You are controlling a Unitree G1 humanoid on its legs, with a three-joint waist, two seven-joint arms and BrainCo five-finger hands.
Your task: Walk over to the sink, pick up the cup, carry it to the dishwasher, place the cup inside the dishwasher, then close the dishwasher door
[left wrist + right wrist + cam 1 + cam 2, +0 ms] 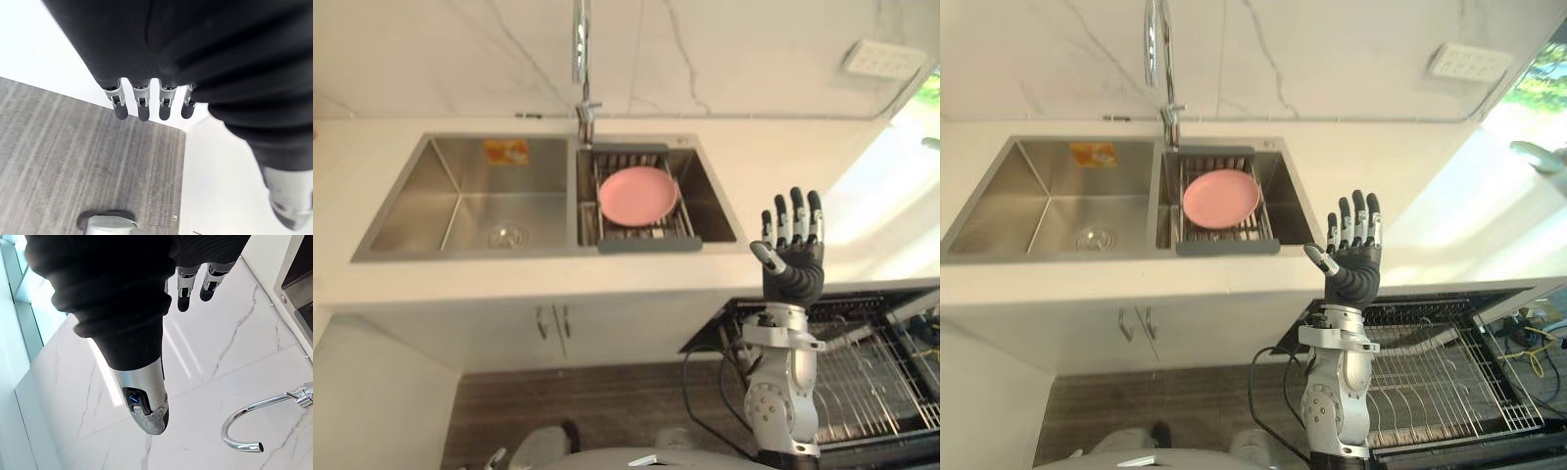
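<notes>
- The right hand (1353, 269) is raised upright at about 4 o'clock from the sink, in front of the counter's front edge. Its fingers (1358, 217) are straight and close together and the thumb juts out to the side. It holds nothing.
- The left hand (143, 105) hangs over the grey wood-grain floor (73, 161). Its dark fingertips sit in an even row, relaxed and side by side, with nothing between them.
- The stainless-steel double-basin sink (460, 196) is set into the white stone countertop (509, 284) at about 10 o'clock in the head views. An orange sticker (506, 151) is on its back wall.
- A grey slatted drainer rack (649, 245) spans the right basin. A round pink plate (638, 194) lies flat on it.
- A tall chrome arched tap (580, 59) stands at 12 o'clock from the basins, against the white veined marble wall (234, 333).
- The black dishwasher (1449, 382) is open at about 5 o'clock, below the counter. Its silver wire rack (881, 382) is drawn out just beside the right arm.
- I cannot tell where the cup is. A pale rounded object (1536, 155) rests on the counter at 3 o'clock, cut by the frame edge, and I cannot say whether it is the cup.
</notes>
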